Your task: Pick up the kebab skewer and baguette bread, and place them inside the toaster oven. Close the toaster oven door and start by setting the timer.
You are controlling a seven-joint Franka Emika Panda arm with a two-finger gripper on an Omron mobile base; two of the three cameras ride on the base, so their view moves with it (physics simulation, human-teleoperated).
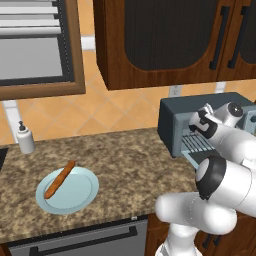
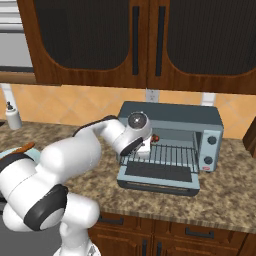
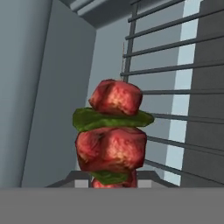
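Item: my end effector (image 2: 148,143), centre frame, pinching the kebab skewer (image 3: 113,138) inside the toaster oven (image 2: 172,120); baguette bread (image 1: 59,179) lower left.

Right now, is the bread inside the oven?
No, the bread lies on the plate on the counter, far left of the oven.

Pale blue plate (image 1: 75,195) lower left of left base view, on speckled granite counter (image 1: 130,160). White soap dispenser (image 1: 24,137) at far left by tan tiled wall (image 1: 100,110). Dark wood wall cabinets (image 2: 150,40) w/ black bar handles across top. Wood-framed window (image 1: 35,50) upper left. Dark dishwasher front (image 1: 85,240) at bottom edge, under counter.
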